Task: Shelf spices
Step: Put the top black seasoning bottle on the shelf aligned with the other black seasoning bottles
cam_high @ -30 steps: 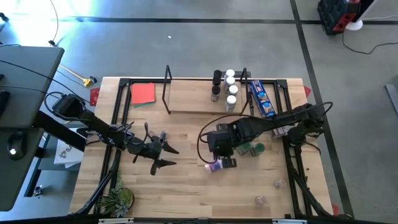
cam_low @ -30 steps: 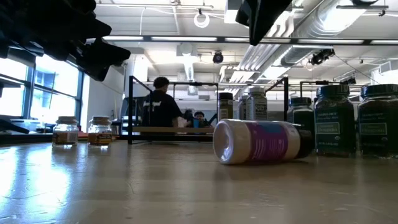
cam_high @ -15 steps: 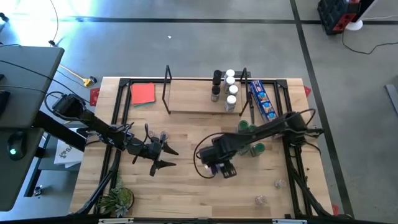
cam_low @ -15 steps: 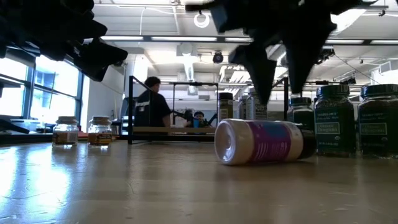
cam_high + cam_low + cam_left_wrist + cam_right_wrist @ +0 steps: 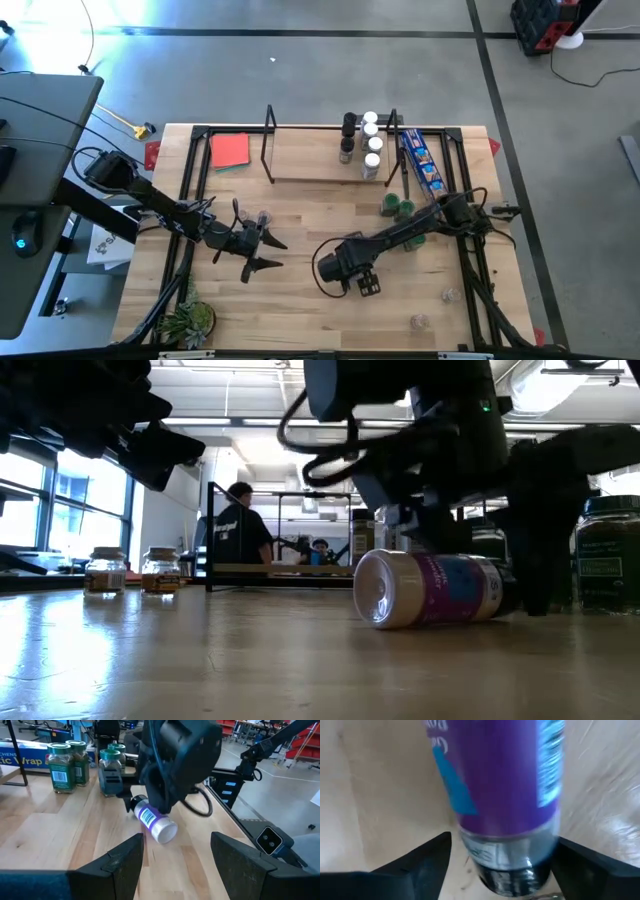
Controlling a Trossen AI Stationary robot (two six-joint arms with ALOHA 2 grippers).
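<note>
- Your right hand [image 5: 352,278] is down over the middle of the bench [image 5: 300,320], straddling a purple-labelled jar [image 5: 432,588] that lies on its side on the wood.
- Its fingers [image 5: 410,865] stand apart, one on each side of the jar's dark-capped end; in the right wrist view there is bare bench between only the left finger and the jar, so nothing is clamped.
- In the low view the jar's pale end faces the camera, and the right arm hangs directly above it.
- Your left hand [image 5: 262,252] hovers over the bench to the left of the jar, well apart from it, fingers spread and holding nothing.
- The shelf [image 5: 300,160] sits along the far edge of the bench; a cluster of jars [image 5: 362,143] with black and white lids stands at its right end.
- A few green-lidded jars [image 5: 398,208] stand on the bench, between the shelf and the right arm.
- A red card [image 5: 229,150] lies at the shelf's left, and a blue packet [image 5: 421,158] lies just right of the shelf.
- Two small clear jars [image 5: 432,308] sit near the bench's right front corner.
</note>
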